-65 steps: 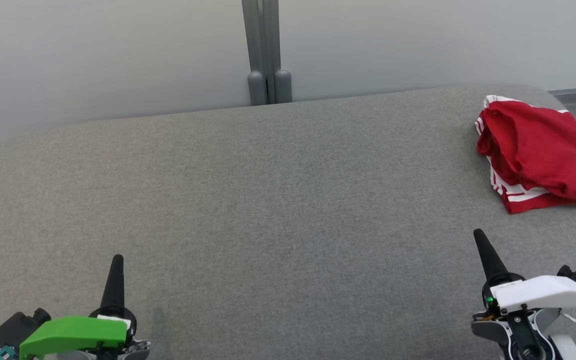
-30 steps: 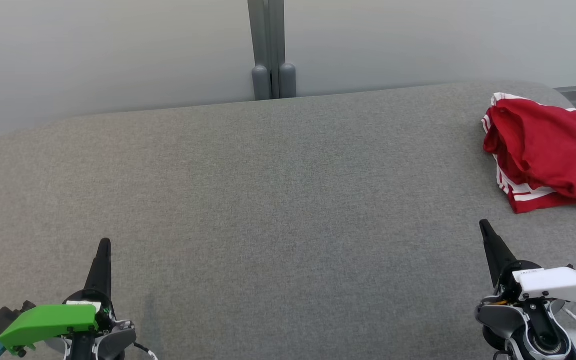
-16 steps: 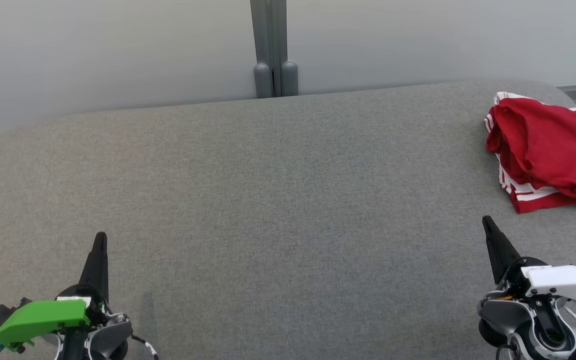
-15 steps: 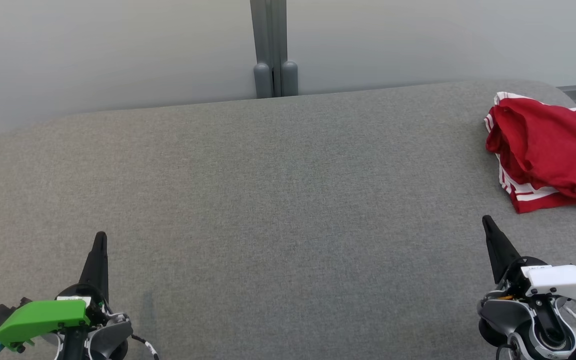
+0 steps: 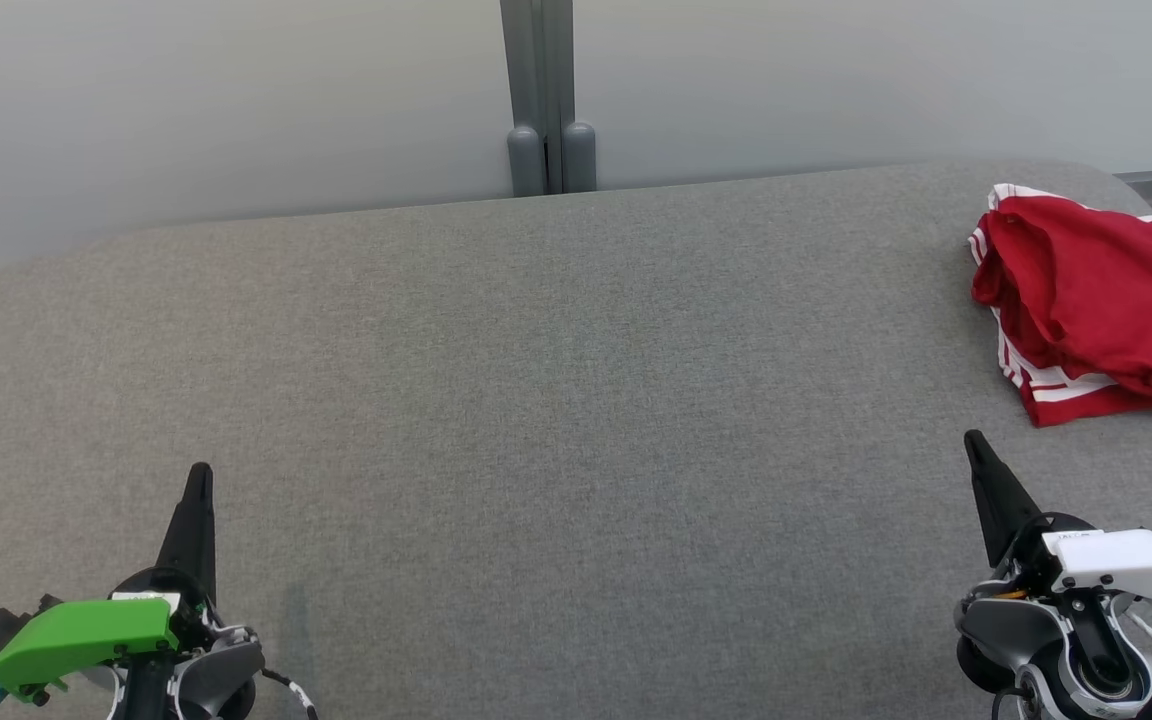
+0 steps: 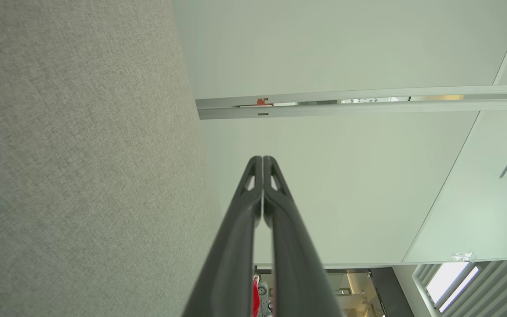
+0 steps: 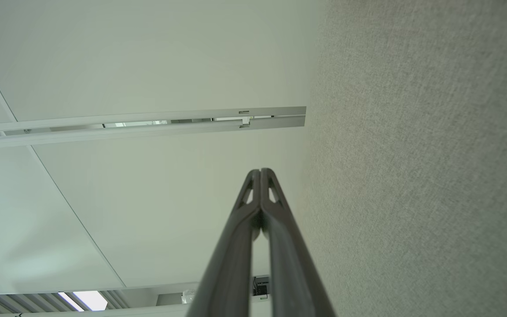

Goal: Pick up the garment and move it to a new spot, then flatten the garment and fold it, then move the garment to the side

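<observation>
head view: the red garment point(image 5: 1096, 310) with white stripes lies crumpled at the far right corner of the grey fabric surface point(image 5: 576, 380), and the picture's edge cuts off its right part. the left gripper point(image 5: 199, 472) sits by the near left edge. the right gripper point(image 5: 972, 440) sits by the near right edge, near the garment but apart from it. in the wrist views each gripper's fingers are pressed together, tips meeting, holding nothing.

Head camera looks down from the near side across the grey counter point(image 5: 576, 400) to the far wall point(image 5: 236, 100), a stretch both low, sideways-rolled wrist cameras also face.
</observation>
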Robot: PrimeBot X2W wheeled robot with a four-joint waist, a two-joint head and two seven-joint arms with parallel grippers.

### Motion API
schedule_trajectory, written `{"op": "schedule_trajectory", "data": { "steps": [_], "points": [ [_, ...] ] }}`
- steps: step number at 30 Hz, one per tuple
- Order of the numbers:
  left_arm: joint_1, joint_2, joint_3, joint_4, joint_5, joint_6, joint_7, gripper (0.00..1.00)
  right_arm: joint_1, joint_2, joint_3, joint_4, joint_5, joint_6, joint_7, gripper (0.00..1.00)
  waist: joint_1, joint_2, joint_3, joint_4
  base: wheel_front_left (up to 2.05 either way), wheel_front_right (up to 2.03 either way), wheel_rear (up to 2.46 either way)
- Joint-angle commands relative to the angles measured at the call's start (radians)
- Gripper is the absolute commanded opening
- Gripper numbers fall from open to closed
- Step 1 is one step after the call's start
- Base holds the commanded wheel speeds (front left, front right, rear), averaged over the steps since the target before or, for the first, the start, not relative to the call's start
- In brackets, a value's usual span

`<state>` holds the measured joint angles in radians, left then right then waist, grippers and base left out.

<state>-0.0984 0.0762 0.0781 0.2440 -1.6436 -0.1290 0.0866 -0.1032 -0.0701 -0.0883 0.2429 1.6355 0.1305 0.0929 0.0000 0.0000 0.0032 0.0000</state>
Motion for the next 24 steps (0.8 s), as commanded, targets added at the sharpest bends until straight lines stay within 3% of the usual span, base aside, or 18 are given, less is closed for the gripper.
{"op": "schedule_trajectory", "data": {
  "steps": [1,24],
  "points": [
    [-0.016,-0.001,0.005,0.001,0.004,-0.005,0.002,0.0,-0.006,0.003,-0.003,0.002,-0.002,0.0,0.002,0.0,0.0,0.0,0.0,0.0,0.0,0.0,0.0],
    [-0.017,-0.007,0.012,0.002,0.011,-0.005,0.009,0.0,-0.007,0.007,-0.01,0.002,-0.01,0.0,0.01,0.0,0.0,0.0,0.0,0.0,0.0,0.0,0.0]
  ]
}}
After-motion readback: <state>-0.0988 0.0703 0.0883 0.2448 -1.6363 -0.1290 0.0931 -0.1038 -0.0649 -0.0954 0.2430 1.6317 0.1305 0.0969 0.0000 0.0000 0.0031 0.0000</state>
